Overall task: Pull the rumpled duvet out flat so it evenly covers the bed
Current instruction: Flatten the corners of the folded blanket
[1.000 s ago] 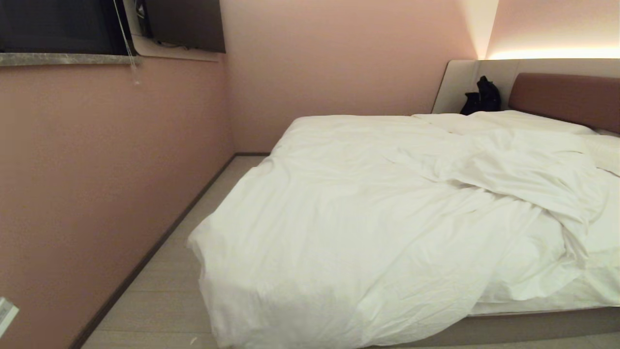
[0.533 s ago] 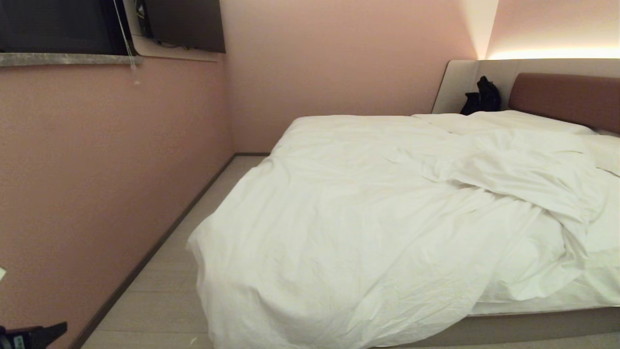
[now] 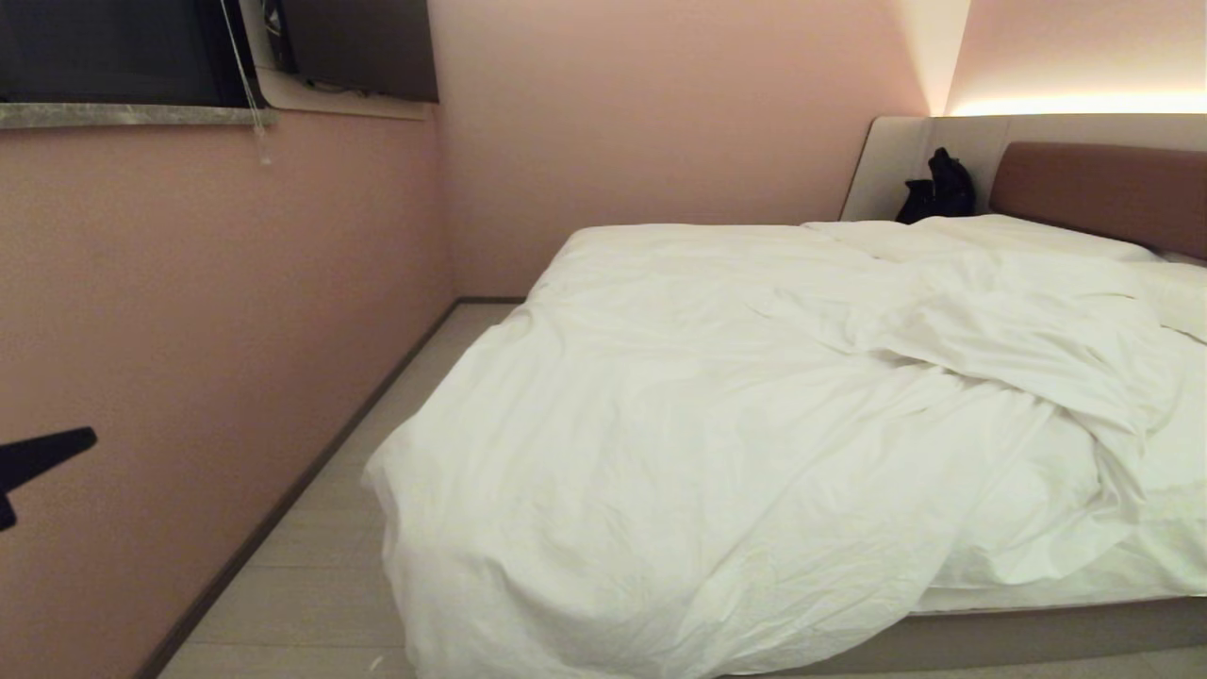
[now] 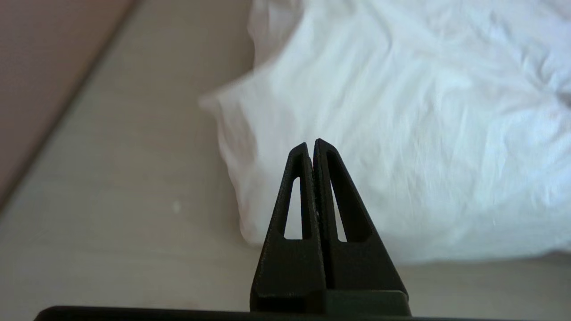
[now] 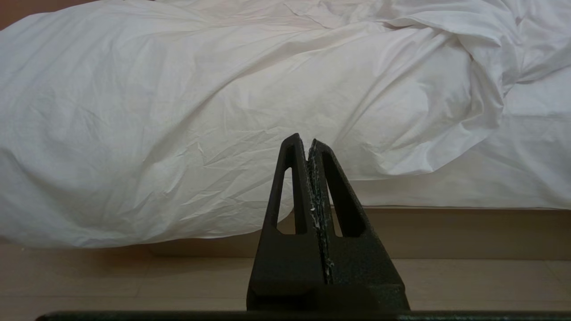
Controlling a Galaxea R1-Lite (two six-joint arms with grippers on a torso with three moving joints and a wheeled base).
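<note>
The white duvet (image 3: 717, 424) lies rumpled across the bed (image 3: 1037, 637). It is bunched toward the left and hangs over the near left corner down to the floor. At the right its edge is folded back and bares the fitted sheet (image 3: 1150, 556). My left gripper (image 3: 87, 438) shows at the far left edge of the head view, shut and empty, well apart from the duvet. From its wrist, the left gripper (image 4: 311, 143) points at the duvet's hanging corner (image 4: 250, 178) from above the floor. My right gripper (image 5: 304, 140) stays low in front of the bed's side, shut, facing the duvet (image 5: 178, 111).
A pink wall (image 3: 189, 330) runs close along the bed's left side, leaving a narrow strip of floor (image 3: 321, 585). A black bag (image 3: 938, 189) sits by the reddish-brown headboard (image 3: 1103, 189). A window ledge (image 3: 132, 115) juts out high on the left wall.
My left gripper has risen from the bottom left corner of the head view to mid-height at the left edge. The duvet and the bed look the same.
</note>
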